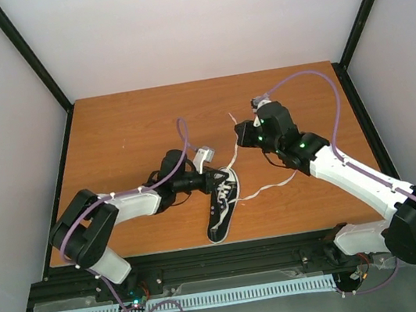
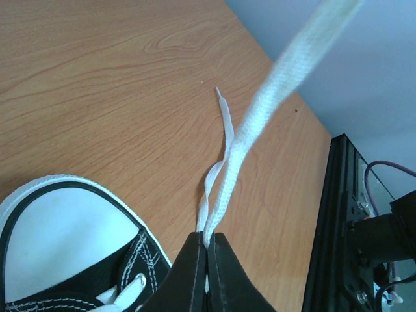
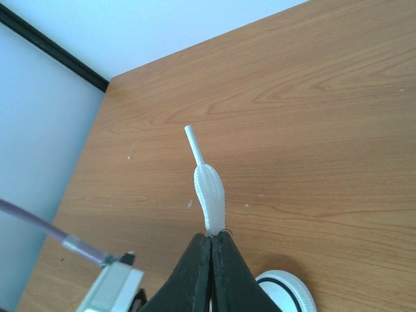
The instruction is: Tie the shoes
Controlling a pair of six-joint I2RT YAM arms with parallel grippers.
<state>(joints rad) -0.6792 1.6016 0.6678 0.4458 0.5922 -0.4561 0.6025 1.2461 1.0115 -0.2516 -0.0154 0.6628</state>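
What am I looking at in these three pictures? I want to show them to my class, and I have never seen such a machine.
Two robot arms are bolted to the near edge of a wooden table. The overhead picture comes from a fixed camera above and behind them. The other two come from cameras on each wrist, so the dark fingers appear at the bottom. On the table lies a black sneaker with a white toe cap and long white laces. The left gripper is shut on a lace near the shoe. The right gripper is shut near the tip of a lace, farther back on the table.
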